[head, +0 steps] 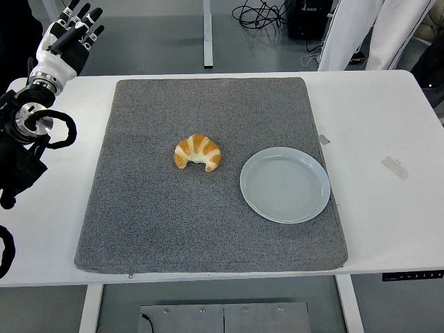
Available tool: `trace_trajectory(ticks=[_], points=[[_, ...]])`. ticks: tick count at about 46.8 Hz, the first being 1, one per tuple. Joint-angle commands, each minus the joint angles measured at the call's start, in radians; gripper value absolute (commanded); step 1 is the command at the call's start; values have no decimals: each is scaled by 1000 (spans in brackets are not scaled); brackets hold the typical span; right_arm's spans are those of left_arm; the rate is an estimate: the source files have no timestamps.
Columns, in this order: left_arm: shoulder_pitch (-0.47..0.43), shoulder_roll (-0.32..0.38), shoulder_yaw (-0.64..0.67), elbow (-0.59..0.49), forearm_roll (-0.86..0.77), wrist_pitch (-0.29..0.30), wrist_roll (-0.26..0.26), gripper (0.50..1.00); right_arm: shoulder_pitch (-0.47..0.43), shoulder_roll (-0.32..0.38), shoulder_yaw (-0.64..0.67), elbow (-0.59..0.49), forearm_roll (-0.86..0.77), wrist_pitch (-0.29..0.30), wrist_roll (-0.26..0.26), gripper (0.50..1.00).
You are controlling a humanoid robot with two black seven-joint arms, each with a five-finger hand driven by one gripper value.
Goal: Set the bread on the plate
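Reaching for the bread (198,152) is the step in hand, and nothing has hold of it yet: the croissant lies on the grey mat (139,208), just to the left of the plate (285,184) with a narrow strip of mat between them. The left hand (69,35) is raised well to the upper left of the plate, beyond the mat's far left corner, its fingers extended and loosely spread, holding nothing; the right hand is not in view. To do this well, I judge the hand should come down over the croissant's thick middle and close gently across its width, since a pinch at one tapered tip would likely let it swing or tear. The carry is short, so a low lift and a release over the plate's centre should be enough. The bread is a curved crescent, golden brown with paler bands, and it looks soft and flaky, though the view is too distant to be sure of its crust. The plate is round, pale blue-grey, smooth and glossy with a shallow raised rim. The mat looks coarse and felt-like, lying flat on the plain white bench (388,118).
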Motion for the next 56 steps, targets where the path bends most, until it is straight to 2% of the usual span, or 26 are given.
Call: trace_trajectory(ticks=[1,13,56], points=[[1,-2,0,0,0,0,0,977,0,0,0,0,0,0,0,1000],[18,-3,3,0,0,0,-17,977,0,0,0,0,-1,0,0,1000],[-11,3,12,1,0,3,-20,977,0,0,0,0,0,0,0,1000]])
